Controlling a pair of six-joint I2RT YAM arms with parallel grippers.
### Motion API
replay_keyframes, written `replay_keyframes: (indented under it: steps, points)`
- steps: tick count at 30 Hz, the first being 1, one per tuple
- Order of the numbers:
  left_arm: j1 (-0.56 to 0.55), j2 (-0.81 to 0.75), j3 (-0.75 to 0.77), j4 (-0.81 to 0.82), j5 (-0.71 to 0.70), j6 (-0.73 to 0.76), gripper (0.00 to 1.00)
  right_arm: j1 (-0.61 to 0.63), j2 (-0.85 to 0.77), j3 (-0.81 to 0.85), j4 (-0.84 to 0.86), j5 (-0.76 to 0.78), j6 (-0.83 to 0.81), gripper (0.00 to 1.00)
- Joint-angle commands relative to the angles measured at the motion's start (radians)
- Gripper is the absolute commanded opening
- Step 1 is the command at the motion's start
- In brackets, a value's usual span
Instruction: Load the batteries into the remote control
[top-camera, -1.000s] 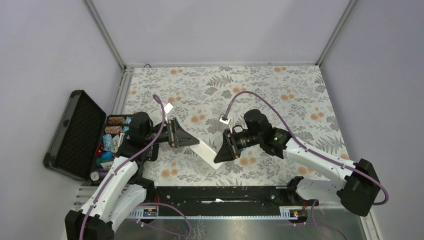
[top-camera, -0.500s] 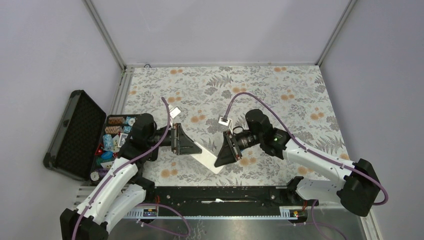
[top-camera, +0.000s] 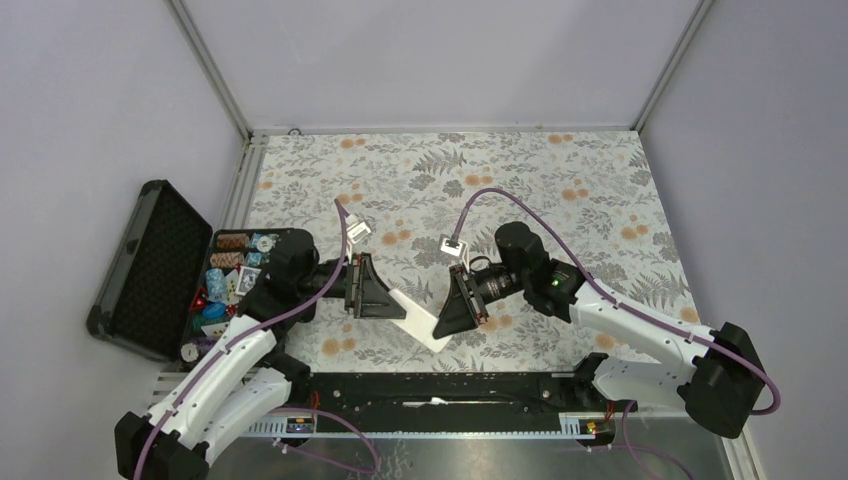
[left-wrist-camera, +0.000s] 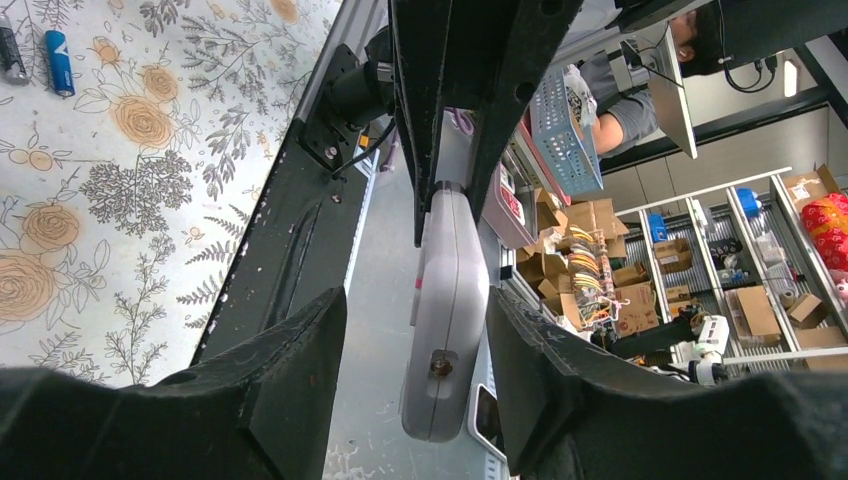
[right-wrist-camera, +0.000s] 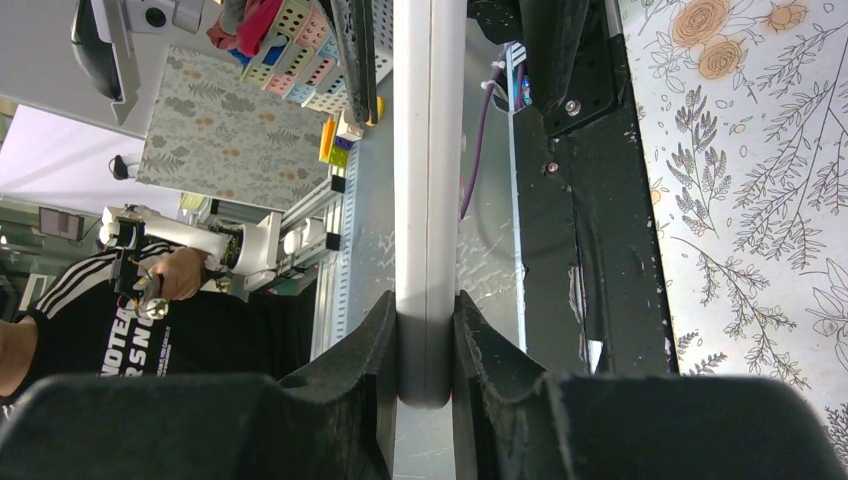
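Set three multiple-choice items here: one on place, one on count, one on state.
1. Where is the black case? A) by the right arm B) against the far wall C) beside the left arm.
2. How many batteries lie on the mat? A) one B) two C) four.
3. The right end effector is: A) shut on the remote control B) open C) shut on a battery.
Answers: C, it lies off the mat's left edge; B, two show in the left wrist view; A, its fingers pinch it.

We read only partial white lettering, "NOTE…", on a bystander's black shirt (right-wrist-camera: 112, 345) in the right wrist view.
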Motion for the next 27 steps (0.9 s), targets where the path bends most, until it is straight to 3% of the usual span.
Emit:
replay_keyframes:
  steps: [1,6,10,12,16,24,27]
  points:
    - [-0.009,-0.003,0.057,0.056,0.036,0.008,0.54,-0.010,-0.014,0.004,0.045,-0.032,0.006,0.00]
    - [-0.013,-0.001,0.061,0.056,0.035,0.009,0.38,-0.009,-0.005,0.002,0.045,-0.031,0.006,0.00]
    - [-0.016,0.004,0.062,0.056,0.032,0.008,0.19,-0.009,-0.002,0.001,0.045,-0.026,0.008,0.00]
    - [-0.016,0.003,0.060,0.056,0.022,0.007,0.00,-0.009,-0.003,0.002,0.043,-0.021,0.009,0.00]
    - [-0.016,-0.008,0.051,0.059,-0.002,0.006,0.00,-0.009,-0.005,-0.004,0.040,-0.006,0.012,0.08]
    - [-0.013,-0.025,0.035,0.044,-0.101,0.009,0.00,-0.012,-0.030,0.002,-0.037,0.108,-0.010,0.54]
    - [-0.007,-0.025,0.035,0.027,-0.140,0.018,0.00,-0.017,-0.057,-0.005,-0.060,0.165,-0.011,0.64]
